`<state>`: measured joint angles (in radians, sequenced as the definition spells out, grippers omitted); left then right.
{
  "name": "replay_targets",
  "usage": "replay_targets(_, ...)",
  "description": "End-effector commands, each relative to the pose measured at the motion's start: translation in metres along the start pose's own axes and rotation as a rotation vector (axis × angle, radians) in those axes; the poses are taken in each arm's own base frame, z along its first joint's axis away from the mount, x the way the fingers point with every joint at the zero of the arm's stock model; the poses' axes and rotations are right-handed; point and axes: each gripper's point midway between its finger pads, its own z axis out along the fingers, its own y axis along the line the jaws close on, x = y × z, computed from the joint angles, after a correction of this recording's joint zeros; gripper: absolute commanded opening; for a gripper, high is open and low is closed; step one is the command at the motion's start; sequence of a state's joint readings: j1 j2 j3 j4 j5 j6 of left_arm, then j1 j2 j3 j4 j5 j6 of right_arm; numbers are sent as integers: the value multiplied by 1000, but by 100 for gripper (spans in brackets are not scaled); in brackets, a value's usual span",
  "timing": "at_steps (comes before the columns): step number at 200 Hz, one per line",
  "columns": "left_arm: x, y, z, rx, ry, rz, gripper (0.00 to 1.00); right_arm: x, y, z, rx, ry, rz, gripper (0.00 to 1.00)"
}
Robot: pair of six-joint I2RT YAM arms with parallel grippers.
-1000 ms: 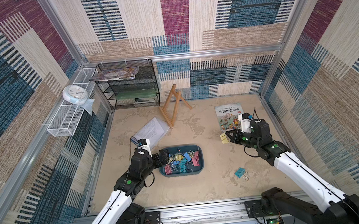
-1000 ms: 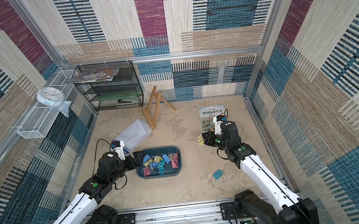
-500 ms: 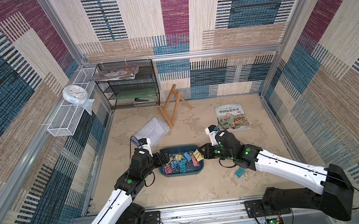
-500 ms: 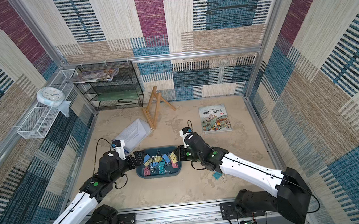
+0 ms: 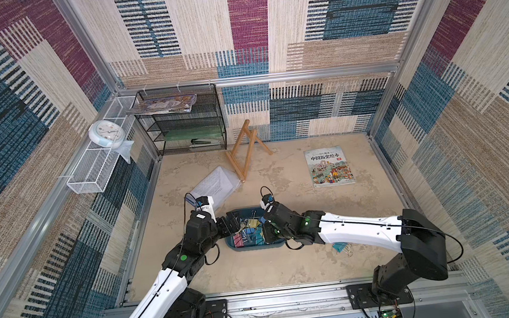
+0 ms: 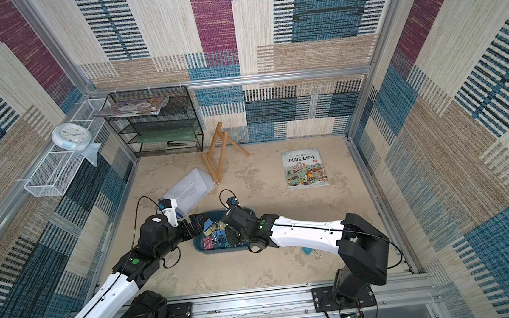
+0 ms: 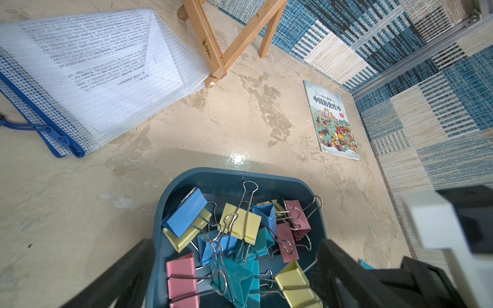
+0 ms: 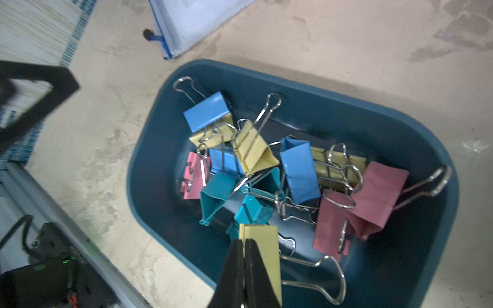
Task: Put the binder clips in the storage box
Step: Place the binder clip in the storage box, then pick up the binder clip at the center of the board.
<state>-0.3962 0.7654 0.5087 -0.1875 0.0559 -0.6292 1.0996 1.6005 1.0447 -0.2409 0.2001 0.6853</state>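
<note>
The right claw (image 8: 244, 241), pinched shut on a yellow clip (image 8: 264, 248), hung over the storage box (image 8: 145, 160), so the drop was the step in hand. The left claw (image 7: 234, 242) stood wide around the box's end. Next it needed to release, then fetch the teal clip (image 5: 340, 247) lying on the bench (image 5: 255, 268) at the box's 4 o'clock.

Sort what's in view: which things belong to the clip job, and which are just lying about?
Job: storage box; clips piled in it; yellow clip in the right gripper; teal clip loose on the table.
Lying about: picture book, mesh pouch, wooden easel, black rack, white basket, clock.
</note>
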Motion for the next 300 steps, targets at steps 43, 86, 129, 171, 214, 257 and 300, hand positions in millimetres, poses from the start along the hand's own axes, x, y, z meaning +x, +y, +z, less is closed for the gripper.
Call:
replay_targets(43, -2, 0, 1, 0, -11, 5, 99, 16, -19, 19, 96, 38, -18, 9)
replay_targets(86, -2, 1, 0, -1, -17, 4, 99, 9, -18, 11, 99, 16, -4, 23)
replay_targets(129, -4, -1, 0, 4, -18, 4, 99, -15, -11, -14, 68, -71, 30, 37)
replay_targets(171, -5, -2, 0, 6, -20, 6, 99, -38, -22, -52, 83, -198, 84, 54)
replay_targets(214, -5, -2, 0, 7, -21, 6, 99, -58, -68, -102, 192, -373, 214, 52)
replay_targets(257, -4, -2, 2, 6, -17, 6, 99, -34, -148, -127, 258, -437, 554, 51)
replay_targets(300, -4, -2, 4, 7, -14, 8, 99, 17, -204, -126, 274, -383, 816, 50)
